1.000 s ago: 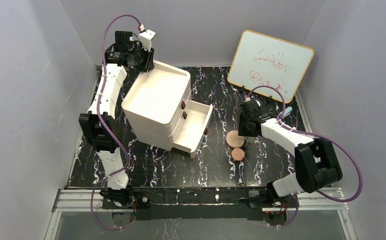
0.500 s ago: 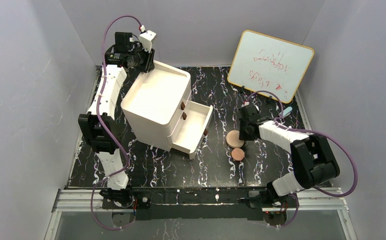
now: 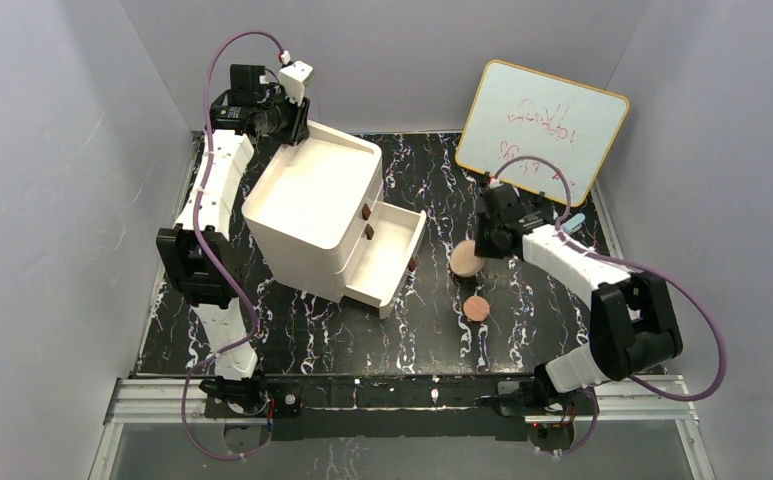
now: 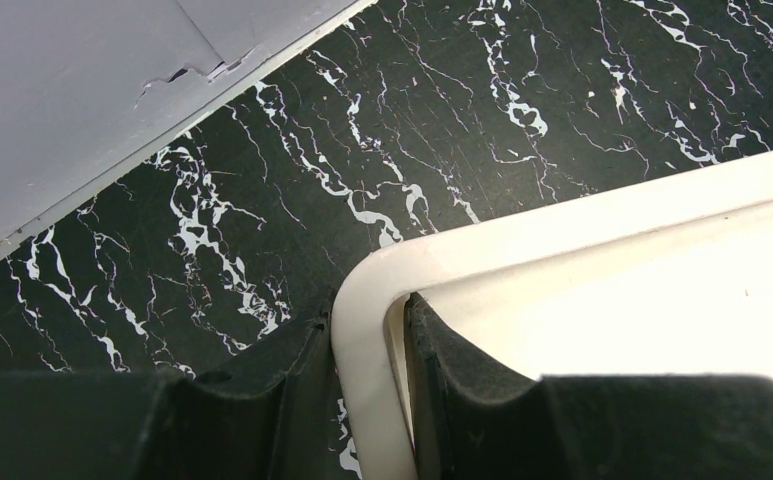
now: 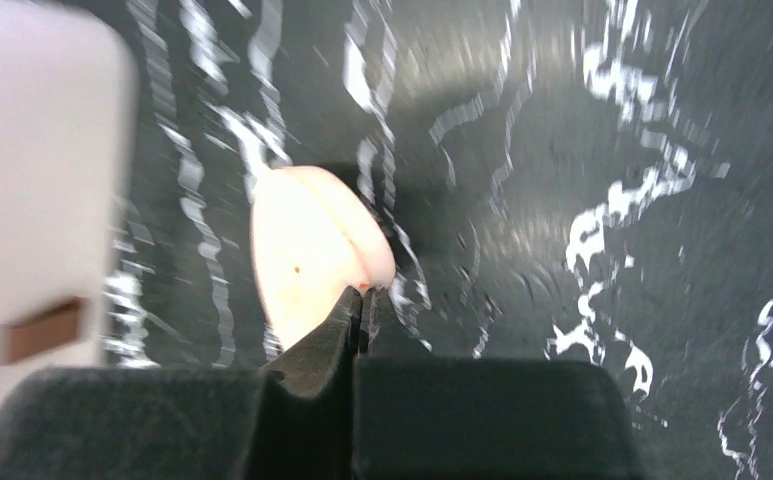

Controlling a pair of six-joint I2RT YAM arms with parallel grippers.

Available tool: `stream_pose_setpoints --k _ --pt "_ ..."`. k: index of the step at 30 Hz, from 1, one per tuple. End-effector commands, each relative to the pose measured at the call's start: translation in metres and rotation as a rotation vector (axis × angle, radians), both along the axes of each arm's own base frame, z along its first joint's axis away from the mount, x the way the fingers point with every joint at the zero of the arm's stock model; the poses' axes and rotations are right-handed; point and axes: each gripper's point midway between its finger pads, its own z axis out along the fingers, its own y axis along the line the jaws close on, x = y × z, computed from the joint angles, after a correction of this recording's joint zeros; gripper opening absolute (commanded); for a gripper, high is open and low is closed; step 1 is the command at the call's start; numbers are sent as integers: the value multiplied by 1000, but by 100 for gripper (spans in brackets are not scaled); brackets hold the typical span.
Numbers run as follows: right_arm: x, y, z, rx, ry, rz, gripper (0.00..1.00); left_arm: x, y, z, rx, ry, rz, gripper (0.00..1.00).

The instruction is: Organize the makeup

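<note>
The right pincer [image 5: 360, 300] is clenched on the edge of the larger disc [image 5: 307, 250], right of the counter's [image 3: 312, 340] middle. The smaller disc [image 3: 476, 307] lies just beside it, toward the near edge. The left pincer [image 4: 367, 345] clamps the drawer unit's [image 4: 582, 300] rim near the far-left corner.

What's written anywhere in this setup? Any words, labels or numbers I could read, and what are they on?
On the whiteboard: two rows of red handwriting, too scrawled and small to read.
On the white drawer unit, the larger disc and the smaller disc: no text, label or number visible.
</note>
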Motion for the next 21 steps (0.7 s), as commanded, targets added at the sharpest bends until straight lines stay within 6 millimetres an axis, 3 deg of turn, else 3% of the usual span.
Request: stream_pose_setpoints --k 1,5,8,14,21 --pt "44 26 107 98 -255 5 1 -6 11 -13 67 17 -27 0" --pt "55 57 159 159 -365 56 1 -5 10 -12 63 14 -26 0" --pt "61 78 173 184 -387 89 1 -5 10 -11 60 13 -25 0" --pt "63 120 162 192 -365 158 1 -5 10 -11 59 14 -25 0" --pt "55 173 130 185 -310 238 1 -6 9 -11 56 15 -31 0"
